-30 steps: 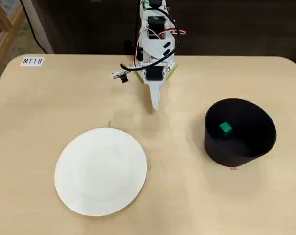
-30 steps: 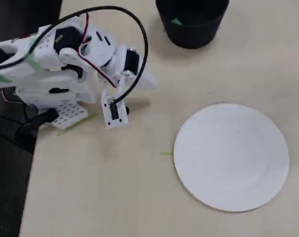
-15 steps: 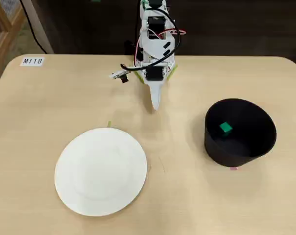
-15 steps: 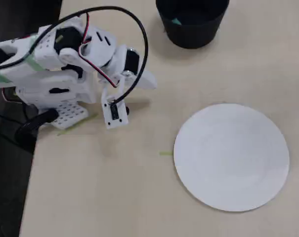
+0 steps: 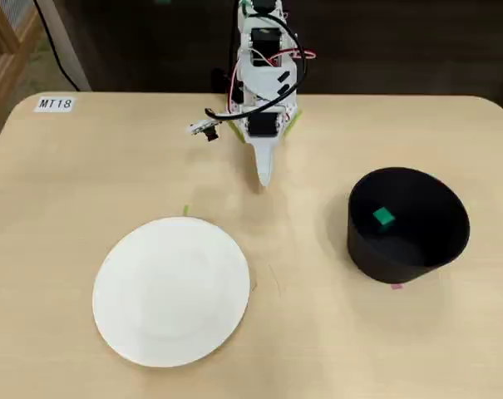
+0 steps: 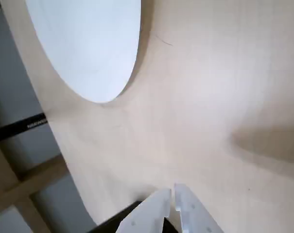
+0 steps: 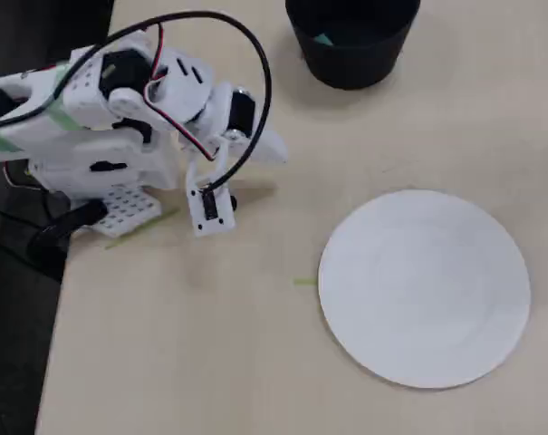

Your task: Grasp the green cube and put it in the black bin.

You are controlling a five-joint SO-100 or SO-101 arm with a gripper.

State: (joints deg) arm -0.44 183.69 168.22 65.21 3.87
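Inside black bin [image 5: 417,258], green cube [image 5: 383,217]; gripper [image 5: 264,179] apart.

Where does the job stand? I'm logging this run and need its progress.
Done, it looks: the green cube lies inside the black bin. Nothing is in hand: the tool is open and empty, folded back near the arm's base. The white plate is bare. Nothing appears left.

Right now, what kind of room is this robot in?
Probably a lab or classroom: the arm sits folded on a wooden table bearing a sticker, "MT18". Only a white plate and a black bin holding a green cube are laid out.
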